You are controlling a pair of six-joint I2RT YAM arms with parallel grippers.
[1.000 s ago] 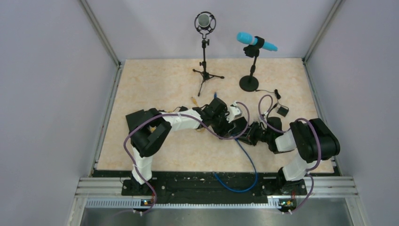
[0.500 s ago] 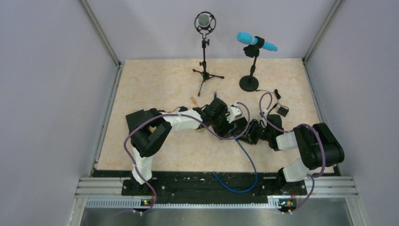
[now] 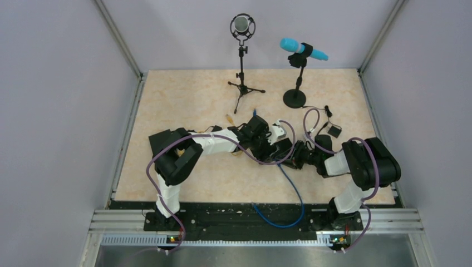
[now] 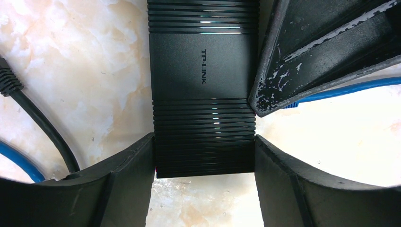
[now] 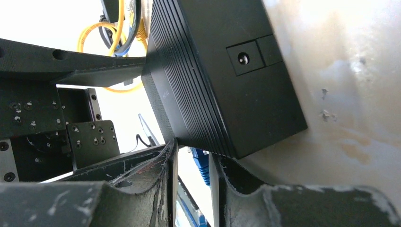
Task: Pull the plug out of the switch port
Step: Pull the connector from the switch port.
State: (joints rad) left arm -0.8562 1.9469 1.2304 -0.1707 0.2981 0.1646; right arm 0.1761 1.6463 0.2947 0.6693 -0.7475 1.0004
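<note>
The switch (image 4: pixel 203 66) lies flat near the middle of the tabletop (image 3: pixel 183 100), and the two arms meet over it. The left gripper (image 4: pixel 204 150) is closed on one end of the switch, with a finger pressed to each long side. The right gripper (image 5: pixel 194 152) has its fingers drawn close together at the switch's edge, and the blue plug (image 5: pixel 202 168) shows in the narrow gap between them. The pictures do not show whether those fingers actually pinch the plug. The port itself is hidden behind the fingers.

The main risk is a failed pull. If the plug's latch is not pressed down, or the fingers sit on the blue cable (image 3: pixel 295 192) rather than on the plug body, they could slide off or strain the cable. A hard tug could also drag the switch out of the left gripper, which clamps only one end of its ribbed casing. The yellow cables (image 5: pixel 118 28) lie apart from the switch, beyond the left gripper. The two grippers also work very close together, so a sideways pull could knock one against the other.
</note>
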